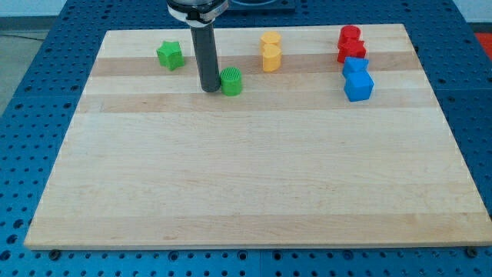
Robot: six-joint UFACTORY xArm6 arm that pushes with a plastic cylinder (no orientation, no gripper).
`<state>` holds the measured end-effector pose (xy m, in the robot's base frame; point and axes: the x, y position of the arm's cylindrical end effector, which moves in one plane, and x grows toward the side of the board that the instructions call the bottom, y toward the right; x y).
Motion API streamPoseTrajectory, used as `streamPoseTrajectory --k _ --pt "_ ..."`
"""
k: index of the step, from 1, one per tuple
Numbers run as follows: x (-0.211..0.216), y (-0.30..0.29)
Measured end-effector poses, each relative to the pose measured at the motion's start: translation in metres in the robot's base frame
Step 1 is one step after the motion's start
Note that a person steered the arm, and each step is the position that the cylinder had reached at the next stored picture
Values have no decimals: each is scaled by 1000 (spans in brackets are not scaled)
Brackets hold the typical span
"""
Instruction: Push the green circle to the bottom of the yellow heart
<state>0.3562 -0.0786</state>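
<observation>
Up near the view's top, on the wooden board (254, 192): green circle (231, 81) sitting just below and to the left of the yellow heart (270, 51), near it but not yet under it. Tip (209, 90) planted hard against the circle's left side, touching or as good as, well placed for a shove toward the view's right. Roughly halfway along, by the look of it: contact made, circle lined up on the right row, yet a short slide rightward left before it lands beneath the heart. No pincer here at all, so nothing open, nothing clenched, nothing held; just a plain dark rod leaning on the block. Elsewhere, untouched: green star (171, 55) off to the left, two red blocks (350, 45) and two blue blocks (357, 79) stacked up at the right.
</observation>
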Motion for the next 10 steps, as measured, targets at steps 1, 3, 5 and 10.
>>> streamPoseTrajectory --k 1,3,5,10 --pt "3 0" --pt "-14 -14" --pt "-9 -3" --pt "-8 9"
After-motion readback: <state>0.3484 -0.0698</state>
